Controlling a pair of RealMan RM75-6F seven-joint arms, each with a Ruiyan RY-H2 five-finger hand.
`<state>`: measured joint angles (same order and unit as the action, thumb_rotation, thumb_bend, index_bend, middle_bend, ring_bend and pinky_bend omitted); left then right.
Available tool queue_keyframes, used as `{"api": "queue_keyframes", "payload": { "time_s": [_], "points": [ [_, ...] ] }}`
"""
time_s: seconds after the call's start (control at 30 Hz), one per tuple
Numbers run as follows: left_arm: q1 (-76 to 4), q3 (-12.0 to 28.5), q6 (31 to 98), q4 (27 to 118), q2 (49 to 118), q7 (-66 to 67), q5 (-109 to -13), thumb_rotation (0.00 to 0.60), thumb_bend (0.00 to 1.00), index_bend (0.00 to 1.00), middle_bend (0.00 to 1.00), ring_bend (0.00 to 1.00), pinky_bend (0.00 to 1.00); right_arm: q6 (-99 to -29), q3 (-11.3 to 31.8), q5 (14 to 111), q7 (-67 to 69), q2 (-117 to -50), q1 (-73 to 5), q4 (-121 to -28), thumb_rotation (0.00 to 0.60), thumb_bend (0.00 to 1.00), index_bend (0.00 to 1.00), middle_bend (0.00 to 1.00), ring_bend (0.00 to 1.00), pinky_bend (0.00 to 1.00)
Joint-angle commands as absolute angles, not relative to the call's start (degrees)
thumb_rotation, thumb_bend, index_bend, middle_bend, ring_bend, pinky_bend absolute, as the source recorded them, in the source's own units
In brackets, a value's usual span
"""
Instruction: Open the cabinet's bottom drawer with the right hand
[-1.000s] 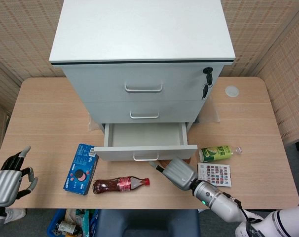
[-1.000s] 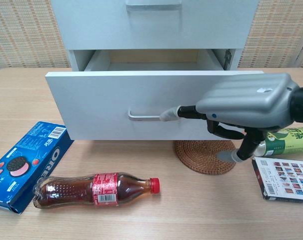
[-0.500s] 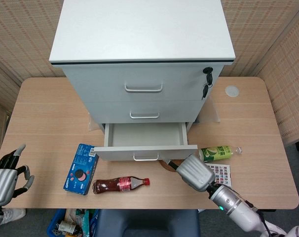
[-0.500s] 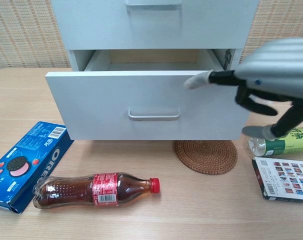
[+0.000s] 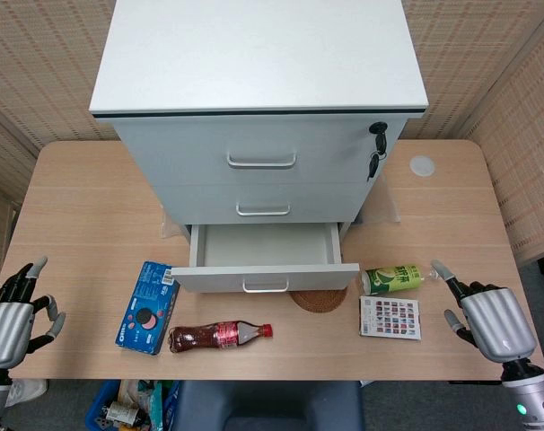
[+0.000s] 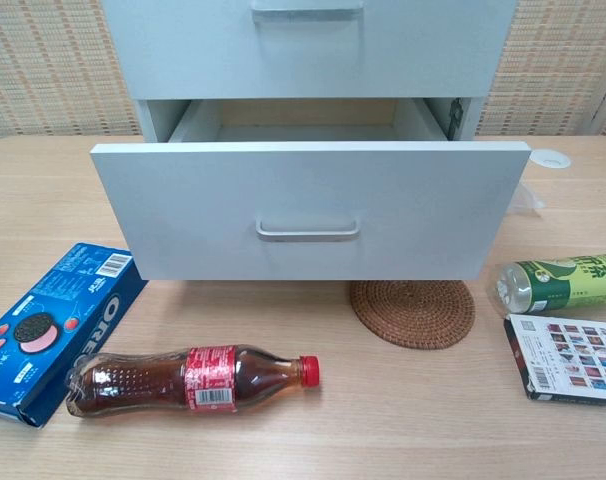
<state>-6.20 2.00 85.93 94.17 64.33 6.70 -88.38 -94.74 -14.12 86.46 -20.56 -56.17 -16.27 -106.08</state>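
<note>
Bottom drawer [image 5: 265, 260] of the white laminate cabinet [image 5: 258, 90] stood pulled out over the counter [image 5: 83, 206], flat front panel with a thin metal bar handle [image 6: 308, 229]; inside looked bare, smooth and pale. Two upper drawers sat flush, each with a similar bar pull. A key [image 5: 377, 144] hung at the top drawer's right edge.

Counter was light woodgrain. In front of the drawer: round woven coaster [image 6: 411, 312], partly under the drawer front in the head view. Left of it, a blue cardboard cookie box [image 5: 147, 307] lying flat, and a cola bottle [image 6: 193, 380] on its side, clear plastic, red cap pointing right. To the right, a green-labelled bottle [image 5: 394, 279] on its side and a flat printed card box [image 5: 390, 317] just below it. Small white disc [image 5: 421, 165] set in the counter near the far right corner.

Right hand [image 5: 487, 319] was at the counter's right edge, well apart from the drawer, fingers spread, holding nothing. Left hand [image 5: 12, 314] was off the left edge, fingers apart as far as I could tell, also with nothing in it; partly cropped.

Vs 1 s ago: the right hand was at the drawer handle with a fingertip on it; it had since pulled back to the right and left the chest view entirely. Drawer extension unchanged. Left hand barely shifted.
</note>
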Motion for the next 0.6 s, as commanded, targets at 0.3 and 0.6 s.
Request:
{"api": "queue_keyframes", "payload": {
  "time_s": [0.3,0.6],
  "points": [
    [-6.6,2.0,88.0,92.1,66.3,4.9,-91.6,0.6,0.34,0.0,0.0,0.0,0.09,-90.8,-8.6,80.9,-11.1,-64.0,-9.9,-92.4,0.6,0.25,0.0,0.15,0.15,0.29],
    [-6.3,1.5,88.9,90.3,67.9,4.3,-92.5,0.6,0.34,0.08,0.04,0.09,0.1,-87.7,-6.8,79.8,-10.0,-64.9,-8.0,-91.4,0.6,0.25,0.0,0.15,0.15,0.29]
  ]
}}
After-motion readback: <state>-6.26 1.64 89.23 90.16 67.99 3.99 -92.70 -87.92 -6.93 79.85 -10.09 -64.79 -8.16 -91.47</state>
